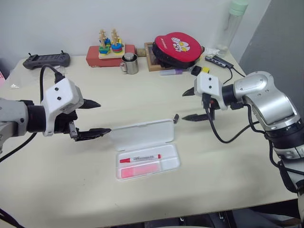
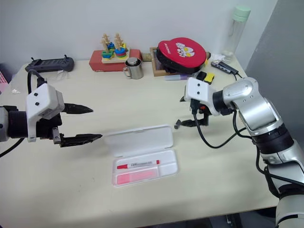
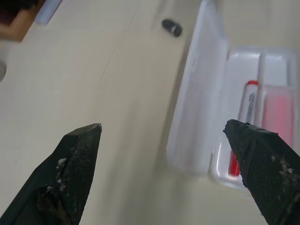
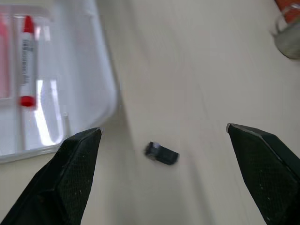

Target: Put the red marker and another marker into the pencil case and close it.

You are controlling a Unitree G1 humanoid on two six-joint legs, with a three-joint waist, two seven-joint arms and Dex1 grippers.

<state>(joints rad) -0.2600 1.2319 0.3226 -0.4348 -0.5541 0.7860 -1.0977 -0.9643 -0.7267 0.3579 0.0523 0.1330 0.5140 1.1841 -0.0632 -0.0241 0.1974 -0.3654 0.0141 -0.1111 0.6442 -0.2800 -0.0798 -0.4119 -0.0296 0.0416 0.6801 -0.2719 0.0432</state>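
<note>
Case open on the table, red marker inside, both grippers empty.

The case [image 1: 147, 148] lay mid-table with its lid [image 1: 141, 134] raised at the far side; the red marker [image 1: 139, 158] and a flat pink rectangle [image 1: 138, 170] lay side by side in the tray, the rectangle nearer the robot. The left gripper [image 1: 92, 118] hovered just left of the lid, fingers spread wide. The right gripper [image 1: 192, 104] hung to the lid's right, fingers wide apart, near a small dark cap [image 1: 175, 117].

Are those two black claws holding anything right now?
No. The left end effector and right end effector are open and hold nothing, on either side of the open white plastic pencil case.
</note>
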